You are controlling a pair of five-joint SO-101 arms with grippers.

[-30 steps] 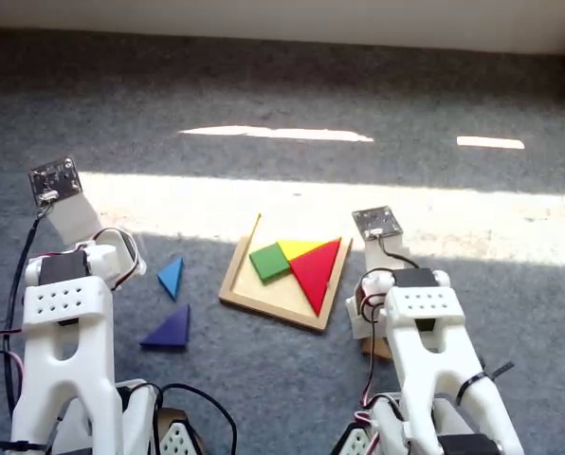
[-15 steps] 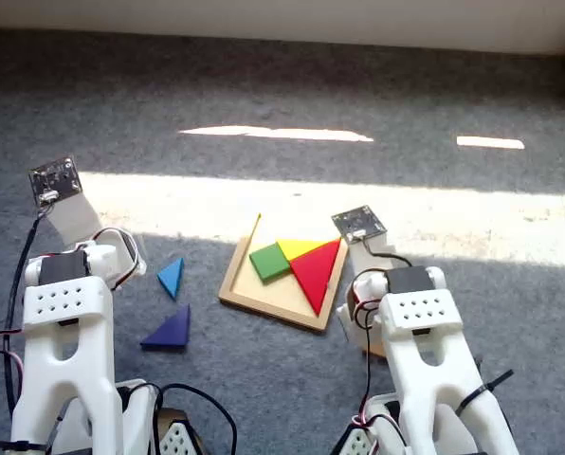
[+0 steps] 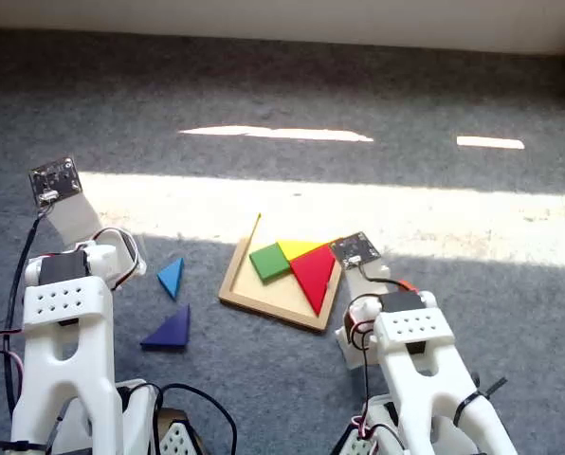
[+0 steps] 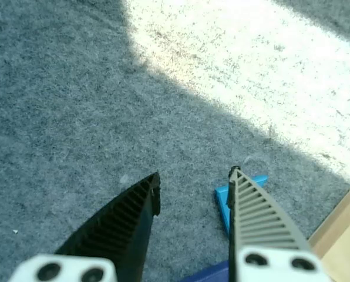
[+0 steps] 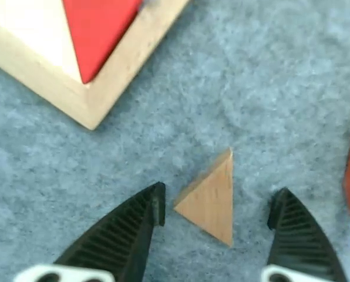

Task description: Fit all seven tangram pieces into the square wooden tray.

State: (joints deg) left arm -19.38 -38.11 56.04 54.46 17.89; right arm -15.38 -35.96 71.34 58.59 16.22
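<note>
Square wooden tray [image 3: 237, 284] sits centre of the high view on grey carpet [image 3: 264, 76]. It holds 3 pieces: green square [image 3: 268, 263], yellow triangle [image 3: 301, 248], big red triangle [image 3: 313, 273]. 2 pieces lie loose to the tray's left: light blue triangle [image 3: 172, 277] and, below it, dark blue triangle [image 3: 169, 329]. Left gripper [image 4: 195, 173] is spread, empty, above the carpet near the light blue triangle. Right gripper [image 5: 221, 188] is spread, with a small plain wooden triangle [image 5: 213, 202] between its fingers, not touching them, near the tray corner.
</note>
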